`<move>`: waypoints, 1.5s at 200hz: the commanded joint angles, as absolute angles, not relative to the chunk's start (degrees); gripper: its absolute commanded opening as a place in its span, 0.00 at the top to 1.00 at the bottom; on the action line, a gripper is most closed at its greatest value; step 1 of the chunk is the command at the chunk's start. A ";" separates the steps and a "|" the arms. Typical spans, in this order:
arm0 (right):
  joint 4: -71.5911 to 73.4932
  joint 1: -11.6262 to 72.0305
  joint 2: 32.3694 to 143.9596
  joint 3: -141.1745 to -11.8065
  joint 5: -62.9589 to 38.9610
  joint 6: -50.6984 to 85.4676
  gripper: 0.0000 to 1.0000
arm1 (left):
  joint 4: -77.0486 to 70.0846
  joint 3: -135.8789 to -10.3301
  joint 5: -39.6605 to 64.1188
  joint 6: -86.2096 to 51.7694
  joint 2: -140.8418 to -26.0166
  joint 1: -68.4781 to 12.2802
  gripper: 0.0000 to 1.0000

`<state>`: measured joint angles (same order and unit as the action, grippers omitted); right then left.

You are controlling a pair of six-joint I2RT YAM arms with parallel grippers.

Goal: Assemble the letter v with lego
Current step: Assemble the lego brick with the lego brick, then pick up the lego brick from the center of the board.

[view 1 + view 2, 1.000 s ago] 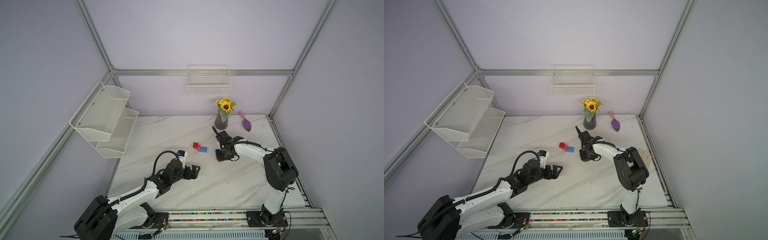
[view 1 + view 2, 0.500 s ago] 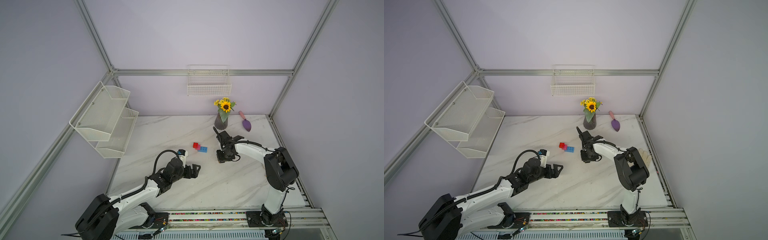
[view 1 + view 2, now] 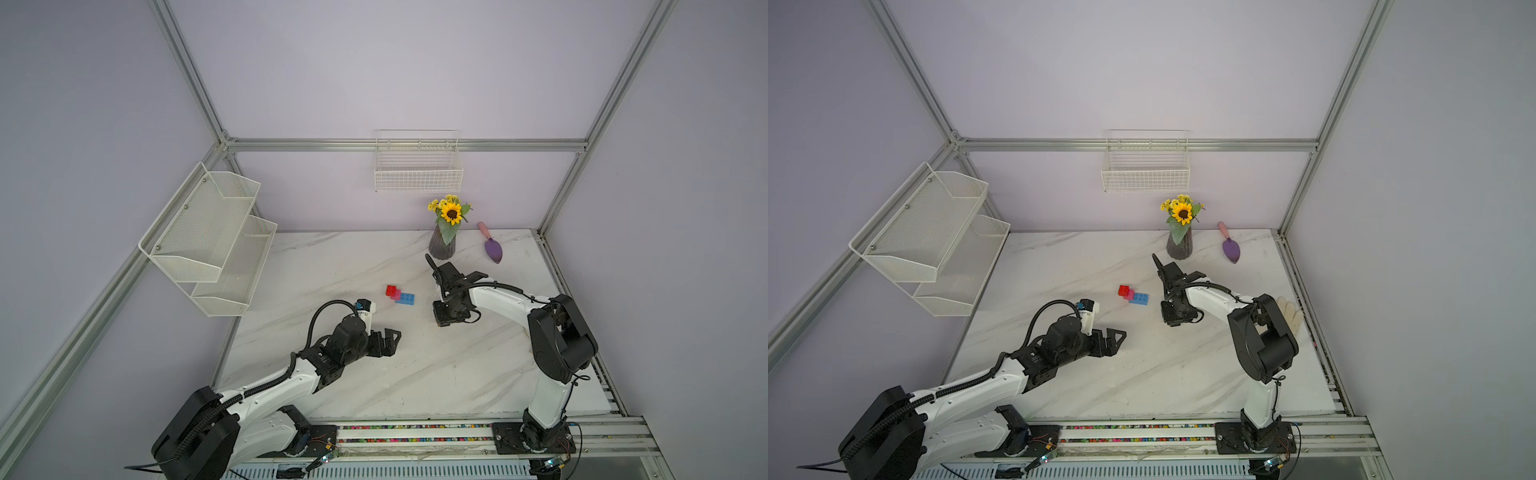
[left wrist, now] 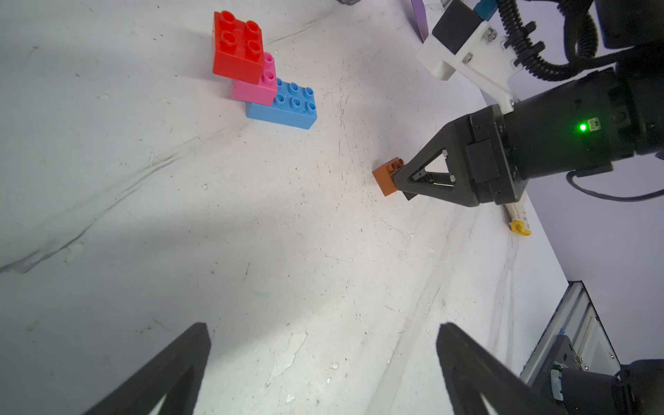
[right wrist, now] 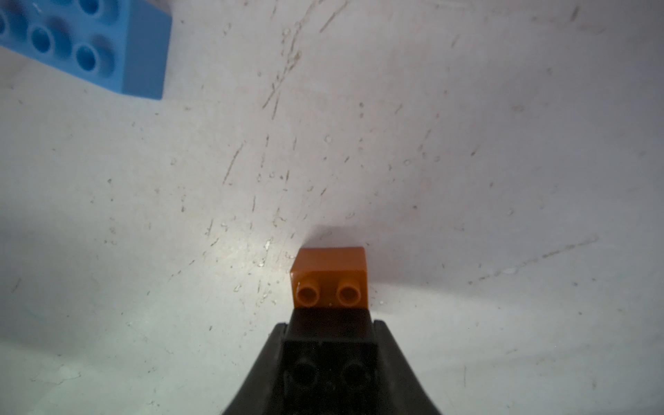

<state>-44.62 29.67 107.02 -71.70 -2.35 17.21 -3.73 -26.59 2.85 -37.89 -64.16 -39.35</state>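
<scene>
Lego red brick, pink brick and blue brick sit joined in steps near the middle of the bench. Near the blue end, my right gripper pinches the black brick, with the orange brick stuck to it. My left gripper hangs wide open, empty, nearer the front edge.

Soft, even light casts faint, blurred shadows.

Lilac walls, aluminium frame, white marble tabletop, wall-hung wire basket, tiered mesh shelves
</scene>
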 commanded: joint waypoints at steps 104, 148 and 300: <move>-54.16 32.61 125.42 -73.75 -8.06 10.49 0.88 | -1.70 -26.85 0.01 -38.41 -59.17 -38.94 0.00; -52.38 32.61 124.09 -75.07 -8.27 12.09 0.87 | -0.92 -27.42 0.44 -38.84 -60.44 -38.94 0.00; -25.62 32.86 112.17 -61.96 -5.15 20.21 0.51 | 0.63 -29.92 1.32 -39.15 -62.86 -38.96 0.00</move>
